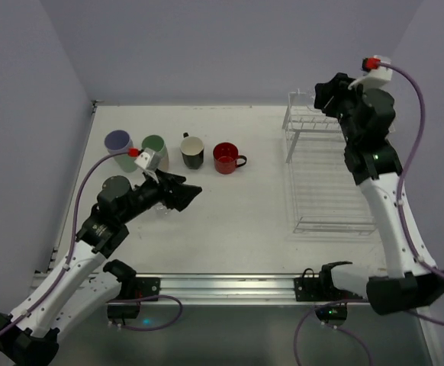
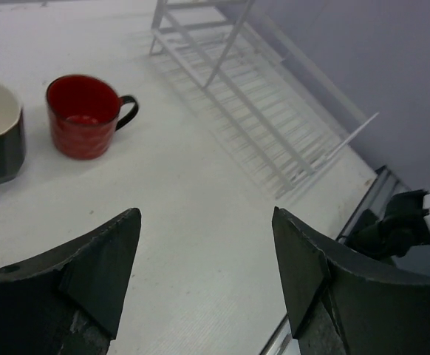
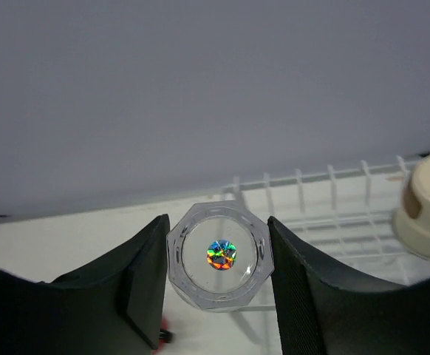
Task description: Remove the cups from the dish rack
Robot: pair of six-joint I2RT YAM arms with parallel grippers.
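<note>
The right hand (image 3: 216, 223), raised over the far end of the dish rack (image 1: 330, 183), is closed on a small clear glass (image 3: 219, 255), its two fingers pressed against opposite sides of the eight-sided rim, as the right wrist view shows. Just to the right of that glass, a beige tumbler (image 3: 424, 211) rests on the rack's white wires. From above, the rack stands on the right half of the white surface (image 1: 237, 221), and the right arm reaches up and back over it. Four cups stand in a row on the surface at far left, well apart from the rack: a lavender tumbler (image 1: 118, 141), a green tumbler (image 1: 154, 145), a black mug (image 1: 192, 151) with a cream inside, and a red mug (image 1: 226, 158) with its dark handle turned toward the rack. The left hand (image 1: 190, 192) hangs well above the surface just in front of that row, its fingers spread wide with nothing between them; its wrist camera looks past them at the red mug, the black mug and the rack beyond.
</note>
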